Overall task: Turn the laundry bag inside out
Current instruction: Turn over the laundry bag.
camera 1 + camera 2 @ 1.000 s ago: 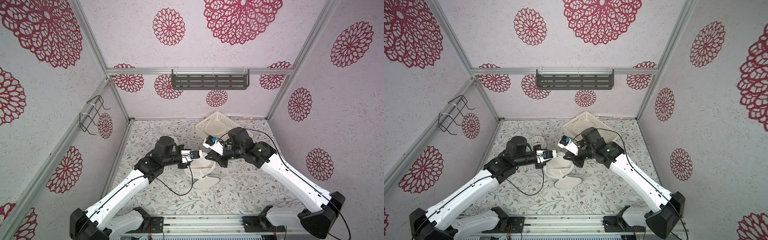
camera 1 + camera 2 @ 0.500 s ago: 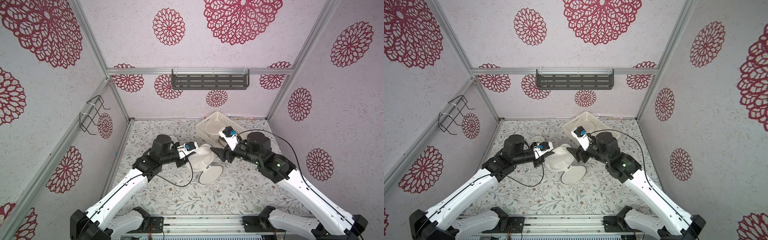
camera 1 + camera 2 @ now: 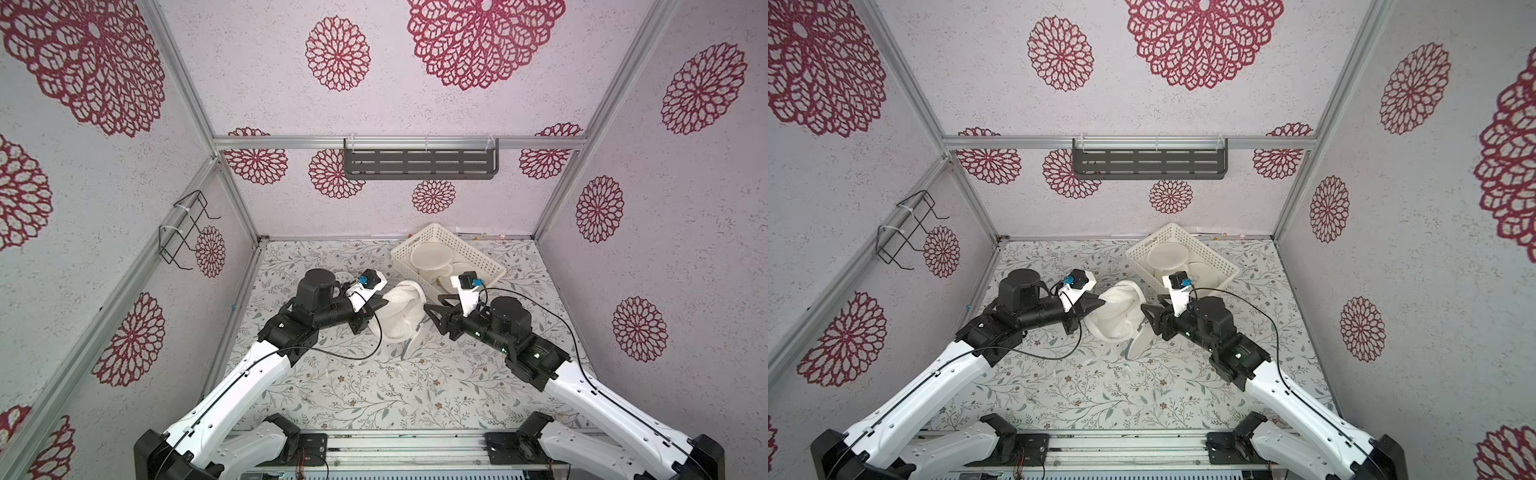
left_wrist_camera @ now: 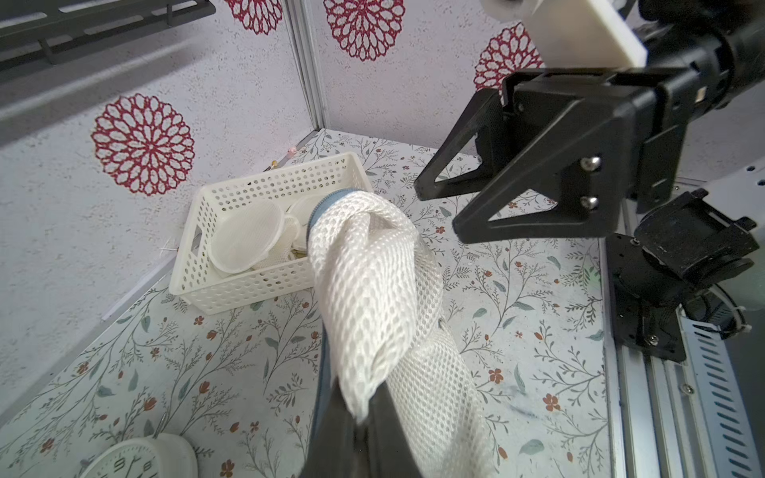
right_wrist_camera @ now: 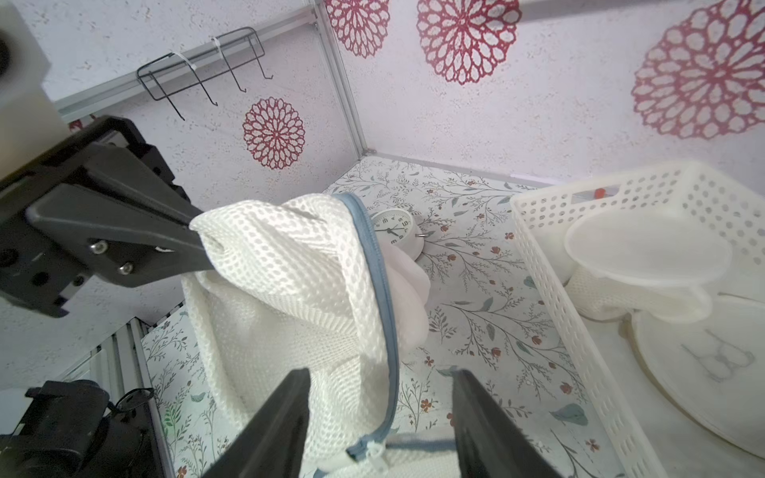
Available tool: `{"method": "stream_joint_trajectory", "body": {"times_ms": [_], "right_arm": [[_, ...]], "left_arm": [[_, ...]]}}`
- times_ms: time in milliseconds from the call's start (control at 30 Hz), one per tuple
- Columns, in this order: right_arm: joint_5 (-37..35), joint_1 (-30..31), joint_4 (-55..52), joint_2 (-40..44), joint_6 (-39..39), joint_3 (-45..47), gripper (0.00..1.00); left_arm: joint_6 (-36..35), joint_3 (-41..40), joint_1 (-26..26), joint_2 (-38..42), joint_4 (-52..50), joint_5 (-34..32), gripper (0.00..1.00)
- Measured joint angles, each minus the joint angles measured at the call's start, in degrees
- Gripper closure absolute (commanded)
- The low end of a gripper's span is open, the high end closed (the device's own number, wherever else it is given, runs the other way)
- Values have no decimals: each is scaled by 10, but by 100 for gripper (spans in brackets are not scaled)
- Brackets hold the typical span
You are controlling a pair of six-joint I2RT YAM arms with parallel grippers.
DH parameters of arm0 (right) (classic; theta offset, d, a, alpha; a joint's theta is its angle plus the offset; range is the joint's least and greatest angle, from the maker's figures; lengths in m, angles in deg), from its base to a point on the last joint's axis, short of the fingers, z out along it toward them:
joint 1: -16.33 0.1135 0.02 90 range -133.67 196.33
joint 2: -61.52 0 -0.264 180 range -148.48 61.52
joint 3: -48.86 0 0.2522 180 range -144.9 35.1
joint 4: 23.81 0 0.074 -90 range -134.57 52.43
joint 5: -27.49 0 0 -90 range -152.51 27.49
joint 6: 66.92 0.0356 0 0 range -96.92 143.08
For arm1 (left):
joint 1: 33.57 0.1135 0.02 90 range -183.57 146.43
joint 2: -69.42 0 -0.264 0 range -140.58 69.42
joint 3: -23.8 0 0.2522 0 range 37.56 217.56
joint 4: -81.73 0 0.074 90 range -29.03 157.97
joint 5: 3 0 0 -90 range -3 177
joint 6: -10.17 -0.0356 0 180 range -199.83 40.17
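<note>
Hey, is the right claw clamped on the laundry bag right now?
No, the right claw stands open, while the left claw pinches the laundry bag.

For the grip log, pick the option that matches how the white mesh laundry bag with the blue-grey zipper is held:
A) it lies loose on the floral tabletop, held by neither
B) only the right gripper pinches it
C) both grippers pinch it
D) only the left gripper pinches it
D: the left gripper is shut on a fold of the white mesh laundry bag, while the right gripper stands open, not clamped on the mesh.
</note>
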Motion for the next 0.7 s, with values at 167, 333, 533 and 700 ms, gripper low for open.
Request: {"method": "stream_joint_trajectory", "body": {"times_ms": [167,333,533,700], "right_arm": [[0,0,52,-31,15,1,71],[0,0,84,-39,19,0,94],[-5,-1,88,-39,12,-19,100],[-14,-17,57,-50,-6,-93,100]], "left_arm": [[19,0,0,8,0,7,100],[33,0,0,22,0,12,100],[39,0,1,27,0,30,100],[10,-2,-18,28,3,49,100]]}}
